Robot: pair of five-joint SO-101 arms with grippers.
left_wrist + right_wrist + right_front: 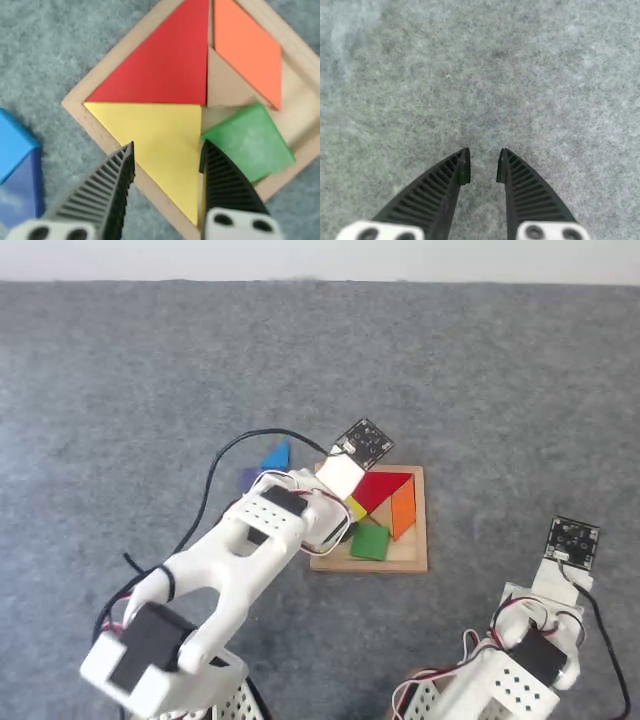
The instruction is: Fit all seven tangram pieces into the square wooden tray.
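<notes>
The square wooden tray [415, 560] [71, 104] lies mid-table. In it lie a red triangle [165, 65] [383, 487], a yellow triangle [160, 135] and an orange parallelogram [247, 45] [403, 508]. A green square [250, 140] [370, 540] sits tilted at the tray's near side, not flat. My left gripper [168, 147] hovers open over the yellow triangle, holding nothing. Off the tray's left corner lie a light blue piece [12, 140] [275, 455] and a dark blue piece [20, 195] [250, 478]. My right gripper [484, 160] is open above bare carpet.
Grey carpet [150, 370] covers the whole table. The left arm [240, 560] stretches from the near left to the tray, trailing a black cable [215, 475]. The right arm [530, 660] stays at the near right, apart from the tray.
</notes>
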